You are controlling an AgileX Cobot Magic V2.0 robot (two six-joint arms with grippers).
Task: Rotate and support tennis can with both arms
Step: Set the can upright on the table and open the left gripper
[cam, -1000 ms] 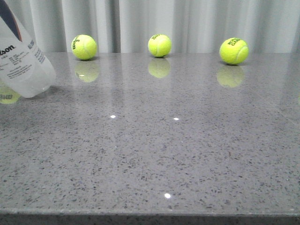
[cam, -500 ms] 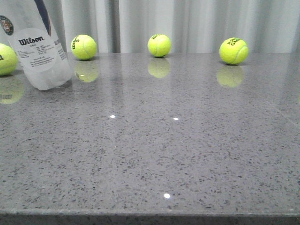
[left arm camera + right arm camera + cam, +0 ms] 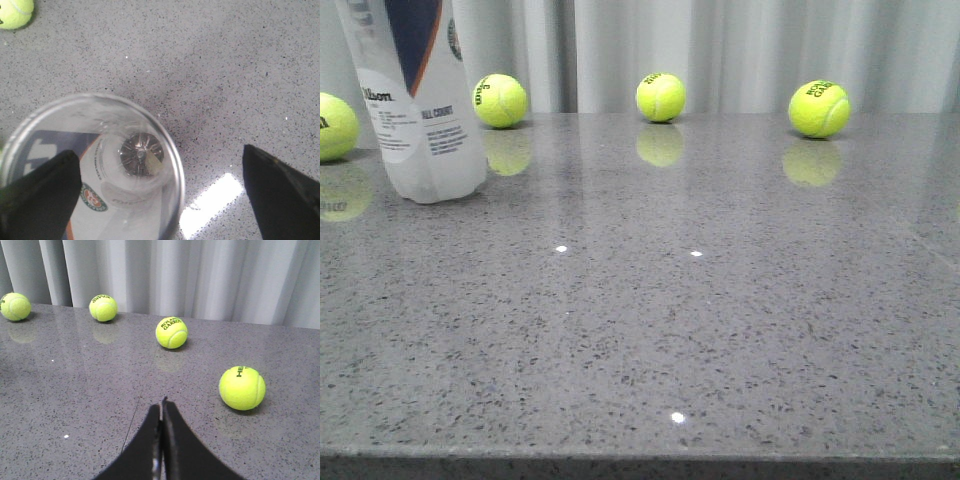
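The tennis can [image 3: 420,110] stands almost upright on its base at the far left of the grey table, its top cut off by the front view's edge. In the left wrist view I look down into its open silver-rimmed mouth [image 3: 125,120]. My left gripper [image 3: 159,152] is open above it, one black finger [image 3: 45,190] over the can's label side and the other finger [image 3: 280,195] well clear of the rim. My right gripper [image 3: 162,405] is shut and empty, low over the table. Neither arm shows in the front view.
Tennis balls lie along the table's back edge [image 3: 500,100] [image 3: 660,97] [image 3: 819,109], and another sits at the far left [image 3: 332,127] behind the can. One ball [image 3: 242,388] lies close ahead of my right gripper. Grey curtains hang behind the table.
The can has swung from a strong lean to nearly upright and shifted a little to the right. Its label has turned, now showing the navy area.
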